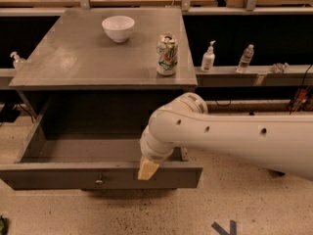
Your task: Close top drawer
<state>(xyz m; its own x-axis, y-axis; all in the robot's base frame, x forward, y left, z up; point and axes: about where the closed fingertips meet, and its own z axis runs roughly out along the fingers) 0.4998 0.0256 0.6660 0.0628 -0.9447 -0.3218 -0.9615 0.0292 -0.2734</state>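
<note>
Camera view shows the drawer [88, 151] pulled far out of the grey bench [73, 62], toward the camera, its deep box open from above and nothing visible inside it. Its flat front runs across the lower part of the view, with a small metal knob [99, 181] near the middle of that face. The end effector [147, 169] hangs at the top edge of the drawer front, to the right of the knob, its tan tip lying over the front face; whether it touches the wood is unclear, and whether it is apart or together cannot be told. The white arm [230, 136] reaches in from the right edge and bends down at a rounded joint over the drawer's right front corner. On the bench top a white bowl [118, 27] sits near the back, and a dented can [167, 54] stands upright near the right edge, well apart from the bowl. Behind and to the right, a pump bottle [208, 58] and a water bottle [245, 58] stand near each other on a low ledge [274, 75]. Another small bottle [17, 60] stands at the far left. Below lies a speckled floor [254, 199]
</note>
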